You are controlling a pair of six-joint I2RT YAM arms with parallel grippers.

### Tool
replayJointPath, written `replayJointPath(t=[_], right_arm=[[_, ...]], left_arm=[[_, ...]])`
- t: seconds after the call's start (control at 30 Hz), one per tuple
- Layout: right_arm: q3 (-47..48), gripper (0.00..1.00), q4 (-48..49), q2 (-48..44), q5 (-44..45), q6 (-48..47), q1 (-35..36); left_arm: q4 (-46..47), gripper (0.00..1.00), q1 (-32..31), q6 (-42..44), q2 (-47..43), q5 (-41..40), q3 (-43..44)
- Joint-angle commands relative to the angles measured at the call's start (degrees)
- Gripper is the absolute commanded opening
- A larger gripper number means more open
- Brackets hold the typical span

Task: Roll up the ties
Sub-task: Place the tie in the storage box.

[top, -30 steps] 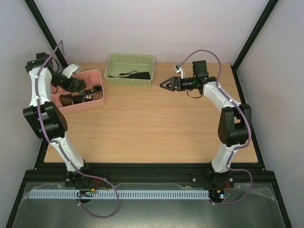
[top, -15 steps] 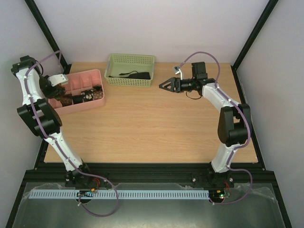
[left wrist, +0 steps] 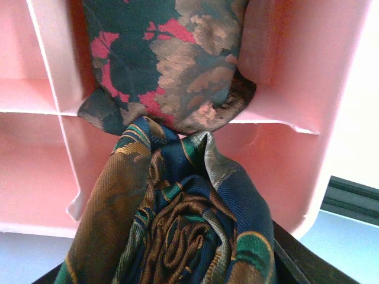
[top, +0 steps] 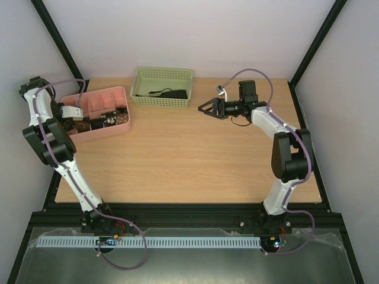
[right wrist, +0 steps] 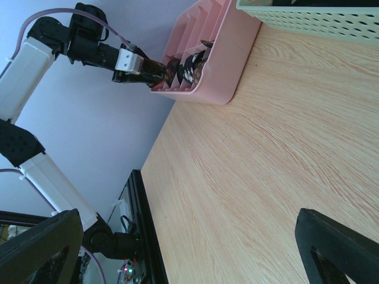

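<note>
While at the pink tray (left wrist: 284, 71), left tool (right wrist: 155, 75) tight on a rolled tie (left wrist: 177, 236); right tool (top: 204, 108) apart.

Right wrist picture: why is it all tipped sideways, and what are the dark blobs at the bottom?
Right wrist view: the camera is tilted, so the table slants; the blobs are its own fingers, close to the lens and in shade. Left wrist view: the rolled tie fills much of the frame, and the right edge glares white. Top external view: level, evenly lit.
</note>
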Motion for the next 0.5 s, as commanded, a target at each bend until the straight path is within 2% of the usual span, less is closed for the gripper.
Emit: replayJointPath(t=[0.0,0.23,0.47], right_arm=[[-0.06,0.99,0.41,1.67,-1.84,0.81,-0.13],[2.47,0.99,-1.64,3.8,-2.14,0.15,-0.44],[3.58,0.99,-2.95,5.38,-2.87,0.45,-1.09]], left_arm=[[1.64,0.03,-0.46,3.18,2.29,-0.88,2.16],[2.11,0.02,-0.48,2.24,5.4,-0.51,1.91],[5.46,0.04,-0.83,0.68,5.68,-0.38,-3.75]])
